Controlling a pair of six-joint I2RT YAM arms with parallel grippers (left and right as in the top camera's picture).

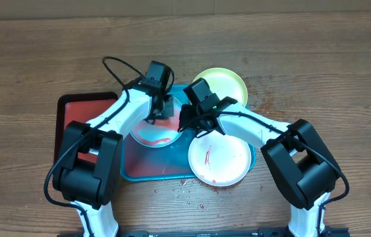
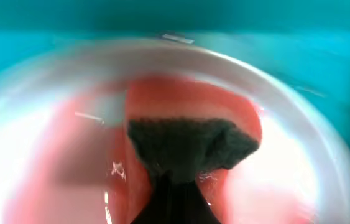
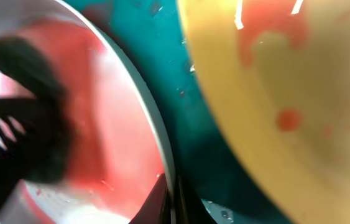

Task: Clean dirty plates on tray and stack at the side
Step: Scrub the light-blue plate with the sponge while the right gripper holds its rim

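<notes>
The pale blue plate [image 1: 151, 137], smeared with red sauce, lies on the turquoise tray [image 1: 139, 170]. My left gripper [image 1: 161, 110] is shut on a dark scrub sponge [image 2: 190, 144] and presses it into the plate's sauce [image 2: 69, 155]. My right gripper [image 1: 189, 122] is shut on that plate's right rim [image 3: 170, 186]. The white plate [image 1: 219, 158], with thin red streaks, overlaps the tray's right front corner. The yellow-green plate [image 1: 223, 84] sits at the tray's back right and shows red spots in the right wrist view [image 3: 286, 106].
A dark red, black-rimmed tray [image 1: 80, 112] lies to the left, partly under the turquoise tray. Small red specks dot the wooden table [image 1: 317, 59] near the tray's front edge and right of the yellow-green plate.
</notes>
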